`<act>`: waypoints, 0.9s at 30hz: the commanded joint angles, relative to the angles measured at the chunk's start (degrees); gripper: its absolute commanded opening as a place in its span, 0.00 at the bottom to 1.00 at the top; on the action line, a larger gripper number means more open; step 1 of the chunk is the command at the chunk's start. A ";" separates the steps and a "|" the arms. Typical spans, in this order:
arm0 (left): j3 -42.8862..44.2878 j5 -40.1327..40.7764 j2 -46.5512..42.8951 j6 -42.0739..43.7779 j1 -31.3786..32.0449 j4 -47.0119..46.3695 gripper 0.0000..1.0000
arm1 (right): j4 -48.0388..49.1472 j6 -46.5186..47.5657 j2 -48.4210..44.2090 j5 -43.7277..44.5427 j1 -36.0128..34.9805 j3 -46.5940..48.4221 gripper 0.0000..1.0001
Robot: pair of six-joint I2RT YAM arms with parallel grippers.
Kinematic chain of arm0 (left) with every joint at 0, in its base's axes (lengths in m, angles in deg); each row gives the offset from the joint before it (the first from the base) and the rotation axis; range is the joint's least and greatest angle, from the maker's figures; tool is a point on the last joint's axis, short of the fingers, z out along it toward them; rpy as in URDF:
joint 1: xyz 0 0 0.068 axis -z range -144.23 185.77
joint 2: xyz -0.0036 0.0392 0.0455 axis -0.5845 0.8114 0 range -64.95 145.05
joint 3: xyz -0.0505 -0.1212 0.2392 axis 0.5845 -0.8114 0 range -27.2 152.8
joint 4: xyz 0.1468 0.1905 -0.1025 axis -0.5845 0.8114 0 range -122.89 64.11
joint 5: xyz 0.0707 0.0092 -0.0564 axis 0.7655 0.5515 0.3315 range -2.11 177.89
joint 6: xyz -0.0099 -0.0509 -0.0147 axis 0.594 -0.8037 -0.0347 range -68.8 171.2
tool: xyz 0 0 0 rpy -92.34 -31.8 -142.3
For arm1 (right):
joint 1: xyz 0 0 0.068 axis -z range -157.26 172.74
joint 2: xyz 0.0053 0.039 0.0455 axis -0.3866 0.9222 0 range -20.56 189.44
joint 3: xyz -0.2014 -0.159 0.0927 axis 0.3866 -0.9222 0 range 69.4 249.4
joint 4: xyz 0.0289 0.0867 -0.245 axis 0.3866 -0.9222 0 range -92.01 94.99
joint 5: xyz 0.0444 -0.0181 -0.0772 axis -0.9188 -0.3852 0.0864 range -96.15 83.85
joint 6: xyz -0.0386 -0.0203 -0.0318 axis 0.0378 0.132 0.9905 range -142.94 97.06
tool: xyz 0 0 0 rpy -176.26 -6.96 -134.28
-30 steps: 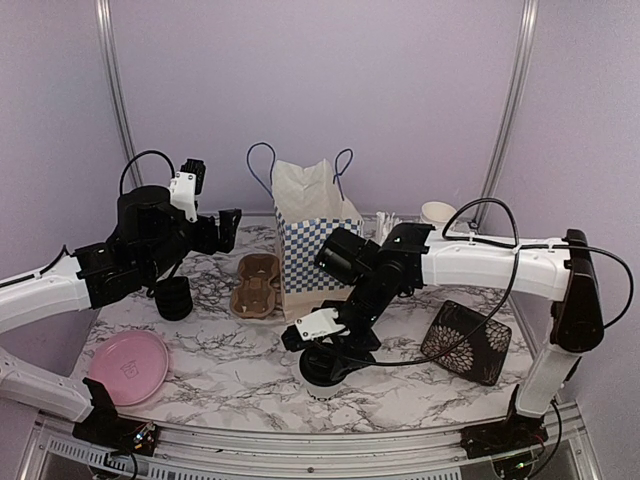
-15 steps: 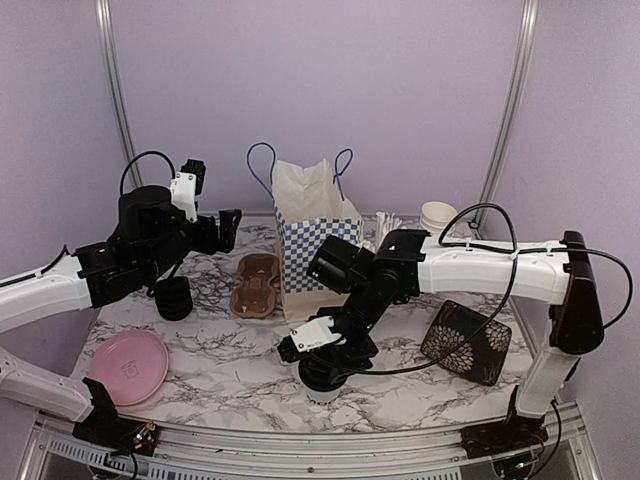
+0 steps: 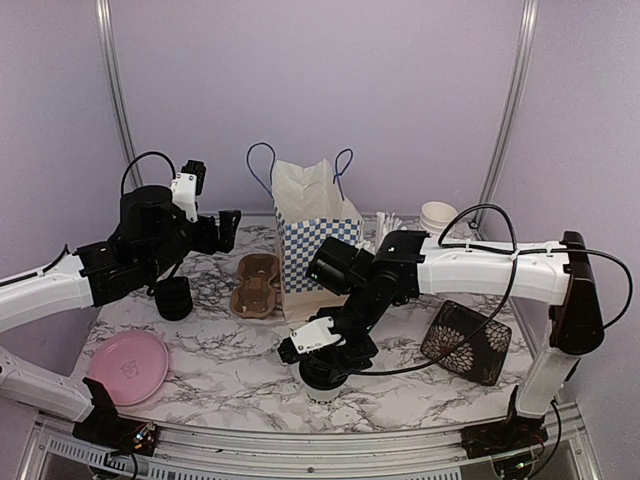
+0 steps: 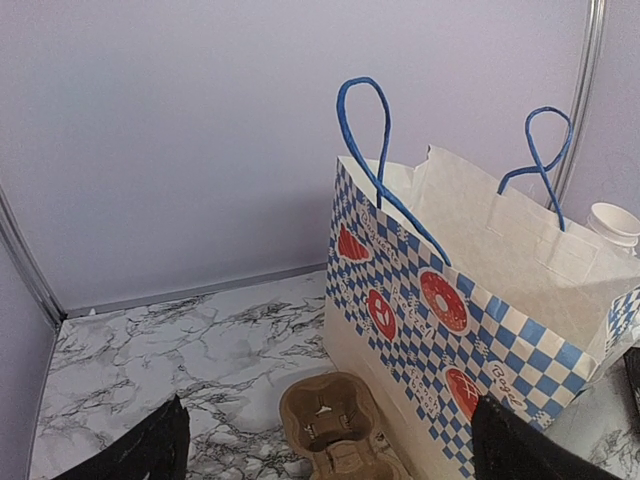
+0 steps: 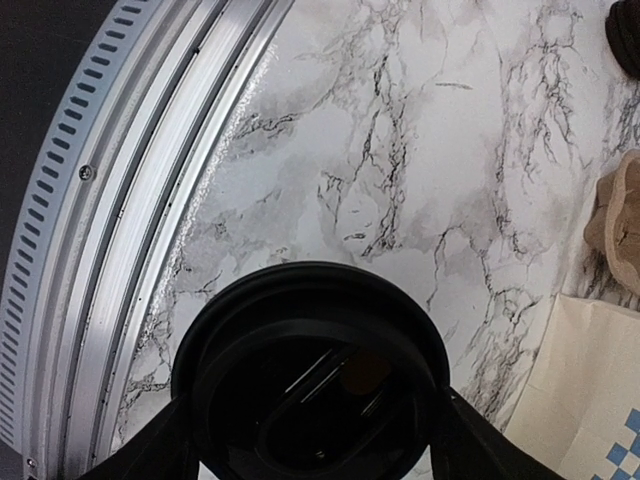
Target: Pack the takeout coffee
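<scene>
Right end effector (image 5: 312, 428): fingers pressed against either side of the coffee cup (image 5: 305, 320), at its black lid.
Coffee cup: upright on the worktop (image 3: 220, 350), near the front edge, in front of the paper bag (image 3: 318, 235).
Left end effector (image 4: 340, 445): spread wide with nothing between the fingers, in the air, facing the bag.
Cup carrier (image 3: 257, 285): on the worktop, just left of the bag.

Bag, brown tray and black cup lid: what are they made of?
Bag: paper, matte and creased, with printed checks.
Tray: looks like moulded pulp, rough and dull.
Cup lid: probably plastic, smooth with a faint shine.
</scene>
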 commanded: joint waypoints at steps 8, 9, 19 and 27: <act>1.70 -0.84 0.74 -0.01 -1.19 1.01 0.99 | -4.28 -1.55 -1.50 3.10 -0.39 1.46 0.64; 1.76 -0.82 0.86 0.06 -1.41 1.07 0.99 | -4.81 -1.57 -2.56 3.15 -0.14 1.06 0.64; 2.36 -1.15 1.39 0.05 -2.72 1.71 0.99 | -7.02 -2.01 -16.05 -1.54 14.71 -7.52 0.64; 2.93 -3.00 1.33 -0.34 -3.93 2.06 0.99 | -8.35 1.61 -26.63 0.49 36.04 -14.87 0.63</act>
